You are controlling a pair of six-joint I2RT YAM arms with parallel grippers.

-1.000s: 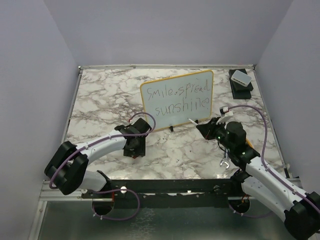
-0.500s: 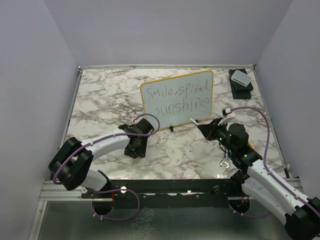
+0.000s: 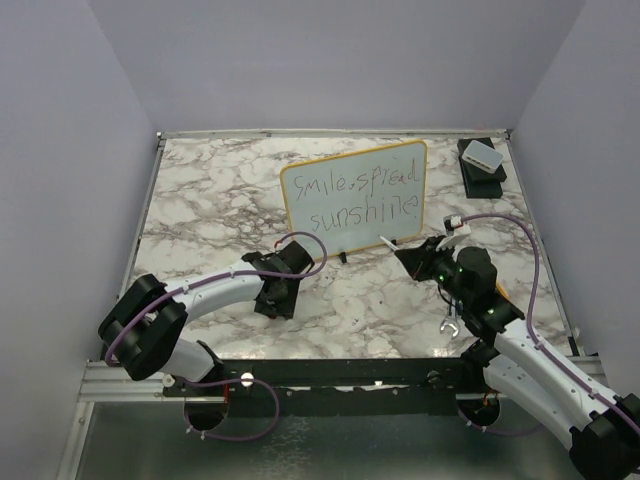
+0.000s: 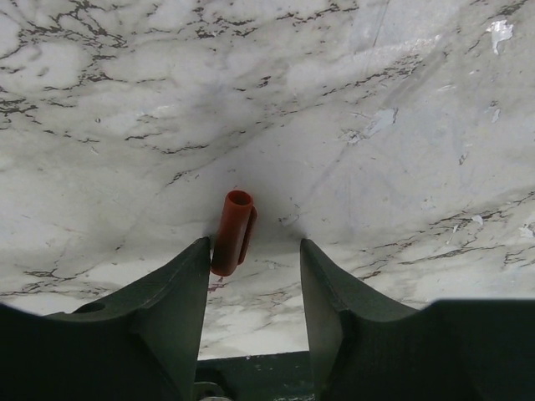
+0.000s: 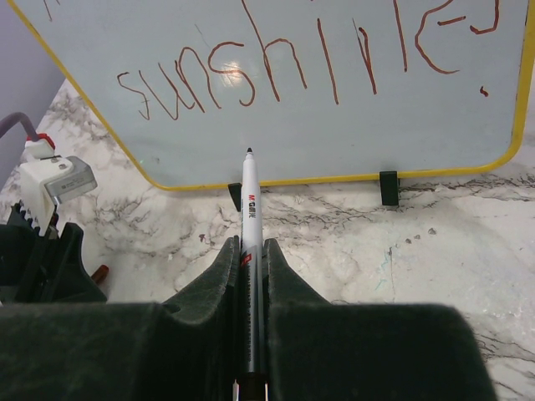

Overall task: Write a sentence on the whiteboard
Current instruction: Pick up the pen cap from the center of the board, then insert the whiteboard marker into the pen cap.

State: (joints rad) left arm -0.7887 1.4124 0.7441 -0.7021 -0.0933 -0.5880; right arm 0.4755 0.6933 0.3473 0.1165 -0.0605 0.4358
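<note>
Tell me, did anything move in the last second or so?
The left arm slid a little to the right over the table; its open jaws straddle the red cap lying there, not gripping it. The right arm barely shifted, jaws shut on the marker. The whiteboard and its sentence are unchanged.

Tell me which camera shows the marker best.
Right wrist: the marker fills the middle of the frame, label visible, clamped in the right gripper, tip toward the whiteboard. Top external shows only a small white sliver of it. Left wrist doesn't show it.
</note>
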